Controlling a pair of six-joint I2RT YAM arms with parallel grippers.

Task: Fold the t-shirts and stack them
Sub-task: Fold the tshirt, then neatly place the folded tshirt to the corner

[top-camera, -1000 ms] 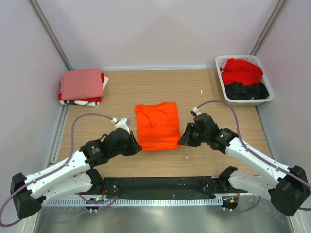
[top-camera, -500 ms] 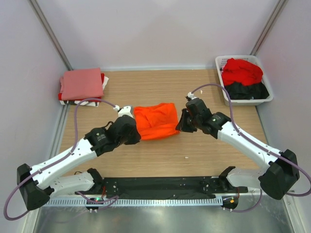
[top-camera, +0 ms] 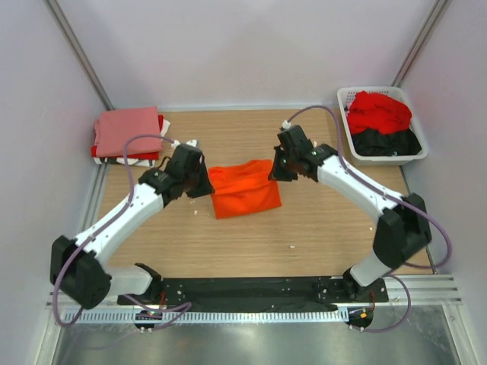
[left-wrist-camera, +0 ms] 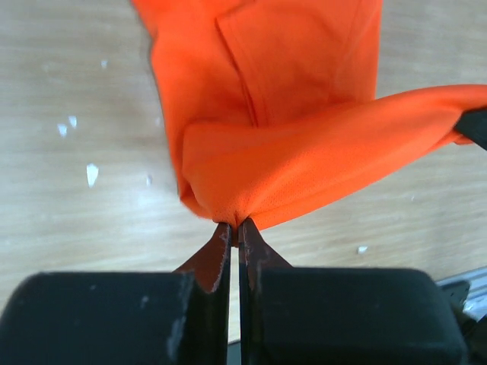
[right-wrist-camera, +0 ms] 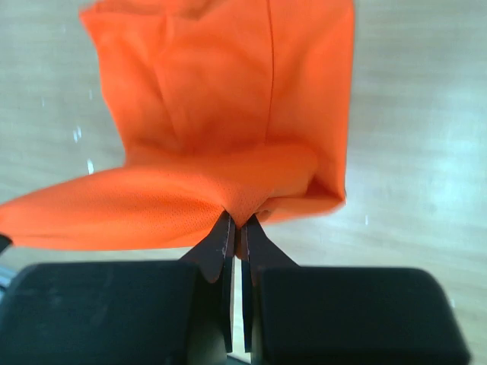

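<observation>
The bright orange t-shirt (top-camera: 242,188) lies half folded in the middle of the wooden table (top-camera: 319,228). My left gripper (top-camera: 204,185) is shut on its left corner; in the left wrist view (left-wrist-camera: 234,226) the cloth (left-wrist-camera: 304,144) is pinched between the fingertips and lifted. My right gripper (top-camera: 274,172) is shut on the right corner, as the right wrist view (right-wrist-camera: 237,222) shows, with orange cloth (right-wrist-camera: 221,114) stretched to the left. A folded stack with the salmon-pink t-shirt (top-camera: 128,131) on top sits at the back left. Red (top-camera: 378,110) and black t-shirts (top-camera: 386,141) lie in the basket.
The white slatted basket (top-camera: 347,131) stands at the back right. Red and white shirt edges (top-camera: 129,159) show under the pink one. Small white specks (top-camera: 292,246) lie on the wood. Grey walls close in the back and sides.
Both grippers have carried the near edge of the orange shirt away from me toward the far edge, folding it over. Both arms now reach further back.
</observation>
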